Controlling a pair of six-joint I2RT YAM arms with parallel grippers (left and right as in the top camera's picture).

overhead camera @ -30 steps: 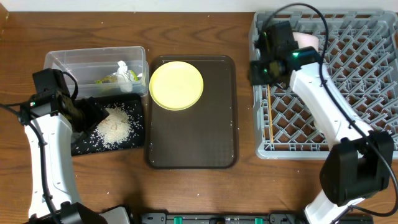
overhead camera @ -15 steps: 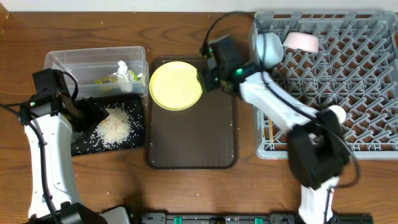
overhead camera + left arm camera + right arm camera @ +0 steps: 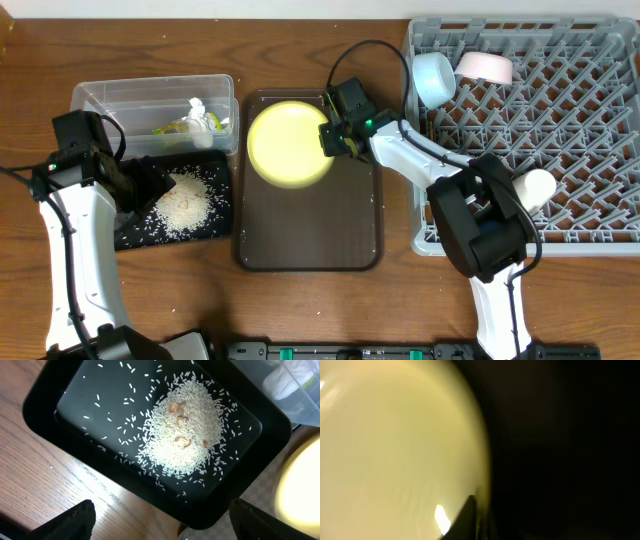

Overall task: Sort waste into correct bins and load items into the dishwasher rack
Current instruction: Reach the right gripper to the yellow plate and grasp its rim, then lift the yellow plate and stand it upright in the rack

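The wooden table (image 3: 300,310) carries four things — clear tub (image 3: 100,95), black tray (image 3: 135,238), brown serving tray (image 3: 310,230), grey rack (image 3: 580,150).

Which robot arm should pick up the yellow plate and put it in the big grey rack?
The right arm. The right gripper sits at the yellow plate's edge, on the side nearest the dishwasher rack. The left gripper hangs over the black tray of rice, farther away.

Blurry, edge-cropped yellow plate (image 3: 395,445).
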